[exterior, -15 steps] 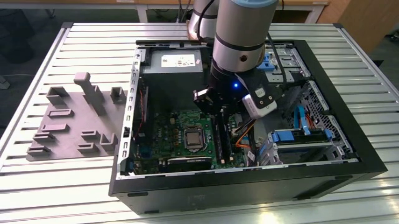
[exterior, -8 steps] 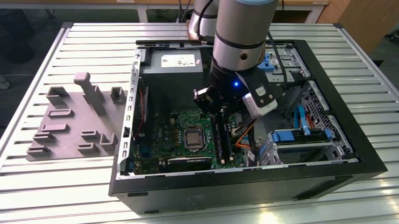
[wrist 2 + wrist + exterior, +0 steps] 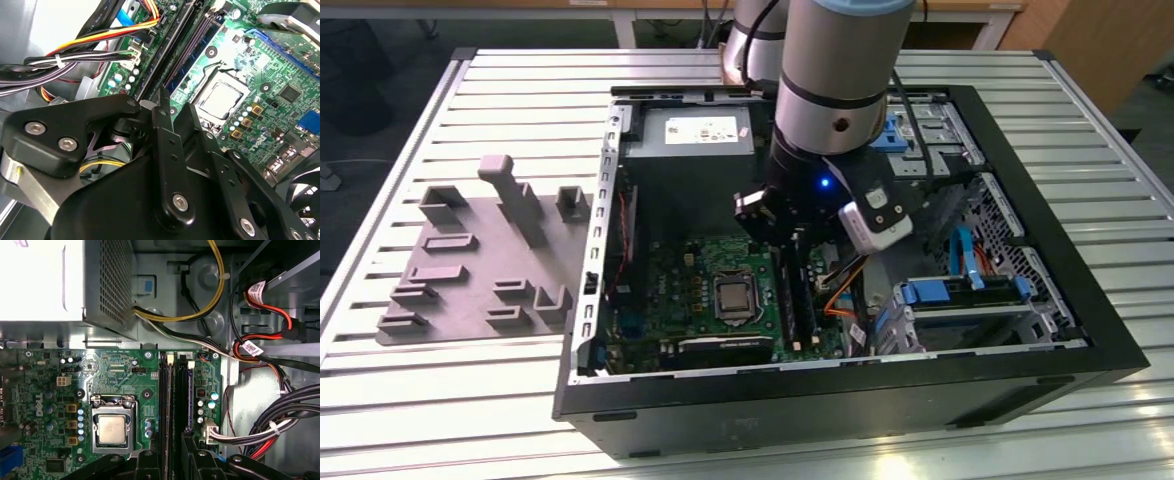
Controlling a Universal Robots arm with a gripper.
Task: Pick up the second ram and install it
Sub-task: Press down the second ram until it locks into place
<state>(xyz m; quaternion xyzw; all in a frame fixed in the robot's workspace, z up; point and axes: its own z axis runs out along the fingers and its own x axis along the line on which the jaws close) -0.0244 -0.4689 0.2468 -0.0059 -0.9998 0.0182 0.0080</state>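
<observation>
Second ram (image 3: 189, 390): slim dark stick with a blue-tinted edge, standing on edge in one of the long black slots (image 3: 167, 405) of the motherboard (image 3: 130, 375), beside the processor socket (image 3: 113, 429). In the second wrist view the same stick (image 3: 192, 47) runs lengthwise along its slot, level with the neighbouring slots, on the side nearer the cable bundle.

Gripper (image 3: 162, 97): black linkage fingers directly above the slot row; in the first wrist view the finger ends (image 3: 192, 455) sit over the lower end of the ram. Whether the jaws touch the stick cannot be told; they are part open.

Arm (image 3: 834, 110): grey and silver, reaching down into the open computer case (image 3: 1067, 330), its wrist above the right part of the motherboard in the exterior view.

Case contents: silver power supply (image 3: 65, 280) with perforated side; yellow, red, black and white cables (image 3: 260, 425) beside the slots; blue drive brackets (image 3: 961, 292) toward the exterior view's right; black fan (image 3: 305, 195) near the board edge.

Grey moulded holder (image 3: 474, 265): flat plate with raised blocks, lying on the bench to the exterior view's left of the case, well apart from the gripper.

Bench (image 3: 440, 400): ribbed metal surface carrying case and holder.
</observation>
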